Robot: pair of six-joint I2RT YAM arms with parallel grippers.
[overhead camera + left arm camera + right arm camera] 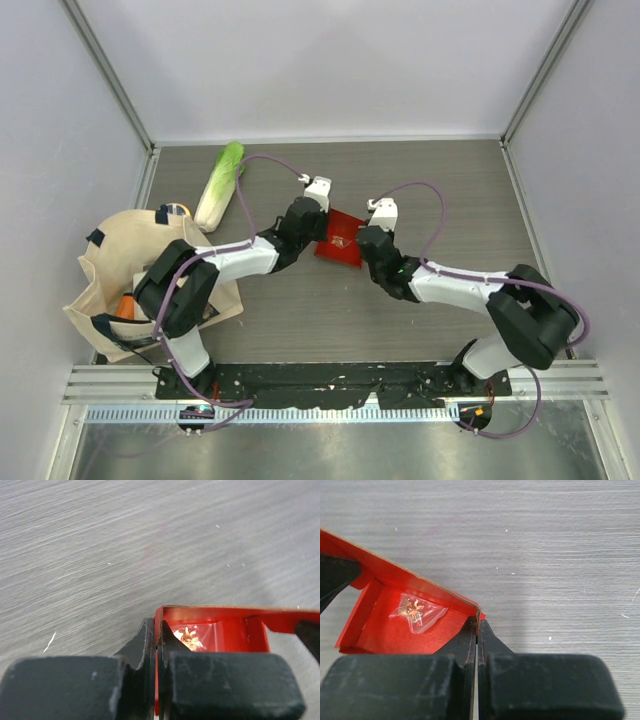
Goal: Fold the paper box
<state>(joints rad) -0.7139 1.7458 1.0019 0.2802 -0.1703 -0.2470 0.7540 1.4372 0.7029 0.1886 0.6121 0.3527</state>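
Note:
The bright red paper box (340, 238) is held up over the table's middle, partly formed, with raised walls. My left gripper (318, 237) is shut on its left wall; in the left wrist view the gripper (158, 630) pinches the red wall (215, 614) edge-on. My right gripper (362, 240) is shut on the box's right wall; in the right wrist view the gripper (478, 625) clamps the wall's corner. A small clear plastic packet with a gold trinket (417, 611) lies on the box floor (395, 630); it also shows in the left wrist view (190, 637).
A beige tote bag (125, 265) with something orange inside lies at the left. A napa cabbage (219, 184) lies at the back left. The grey wood-grain table (440, 190) is bounded by white walls behind and at the sides.

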